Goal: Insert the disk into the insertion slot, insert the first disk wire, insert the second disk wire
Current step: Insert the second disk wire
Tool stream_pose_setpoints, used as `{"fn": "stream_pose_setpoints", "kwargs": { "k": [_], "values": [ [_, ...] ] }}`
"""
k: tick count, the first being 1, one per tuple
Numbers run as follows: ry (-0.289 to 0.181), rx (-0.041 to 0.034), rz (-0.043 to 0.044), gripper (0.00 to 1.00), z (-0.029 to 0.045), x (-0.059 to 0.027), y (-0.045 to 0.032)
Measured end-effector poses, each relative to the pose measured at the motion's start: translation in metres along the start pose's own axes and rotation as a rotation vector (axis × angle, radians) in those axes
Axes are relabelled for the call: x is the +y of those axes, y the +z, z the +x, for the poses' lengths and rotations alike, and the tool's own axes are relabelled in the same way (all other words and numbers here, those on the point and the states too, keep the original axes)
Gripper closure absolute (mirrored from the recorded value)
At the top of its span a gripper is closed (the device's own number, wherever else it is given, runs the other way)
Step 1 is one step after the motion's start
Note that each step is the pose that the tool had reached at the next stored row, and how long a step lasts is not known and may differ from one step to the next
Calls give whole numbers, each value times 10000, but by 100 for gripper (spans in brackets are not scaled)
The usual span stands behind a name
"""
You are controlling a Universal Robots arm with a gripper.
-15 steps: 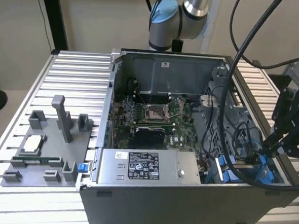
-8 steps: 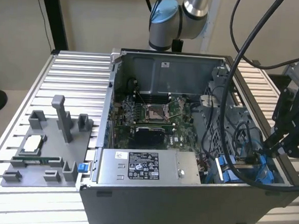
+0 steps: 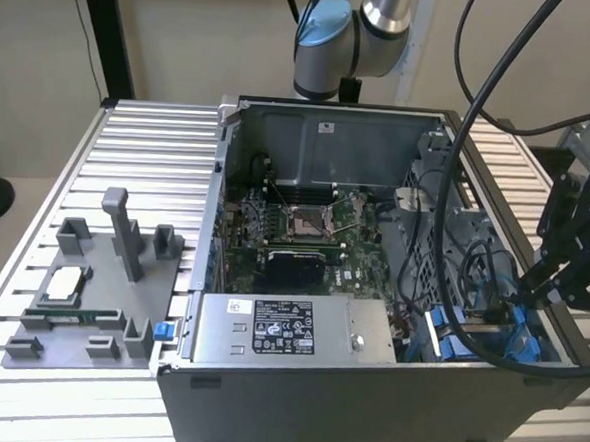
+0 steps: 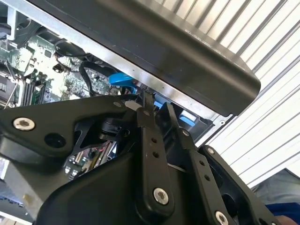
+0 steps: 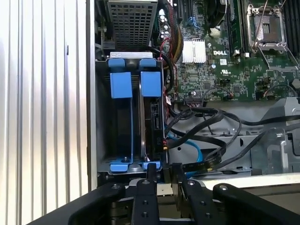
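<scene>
Toward the exterior view's right, the disk (image 5: 154,119) is apparently sitting in the insertion slot (image 5: 105,122), and the gripper (image 5: 165,169) is hovering just beside it. I cannot tell whether it is clenched or released. Loose black cables (image 5: 206,126) are risking a snag. I am leaving the power-supply box (image 3: 273,330) label unread.

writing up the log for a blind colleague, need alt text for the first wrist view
The gripper hangs at one end of the grey drive bay, where two blue-framed carriers stand side by side. Black and blue cables loop beside the bay, with the green motherboard and its processor socket beyond.
</scene>
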State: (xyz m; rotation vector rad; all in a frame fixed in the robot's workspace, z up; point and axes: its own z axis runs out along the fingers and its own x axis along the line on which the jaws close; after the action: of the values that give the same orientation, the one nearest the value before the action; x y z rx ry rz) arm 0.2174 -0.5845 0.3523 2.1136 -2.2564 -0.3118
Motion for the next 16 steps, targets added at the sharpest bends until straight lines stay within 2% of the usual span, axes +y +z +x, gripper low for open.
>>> {"fn": "stream_pose_setpoints", "kwargs": {
  "k": [2, 3, 16],
  "values": [
    [1, 0, 0, 0, 0, 0, 0],
    [0, 0, 0, 100, 0, 0, -1],
    [-3, -24, -2, 100, 0, 0, 0]
  ]
}}
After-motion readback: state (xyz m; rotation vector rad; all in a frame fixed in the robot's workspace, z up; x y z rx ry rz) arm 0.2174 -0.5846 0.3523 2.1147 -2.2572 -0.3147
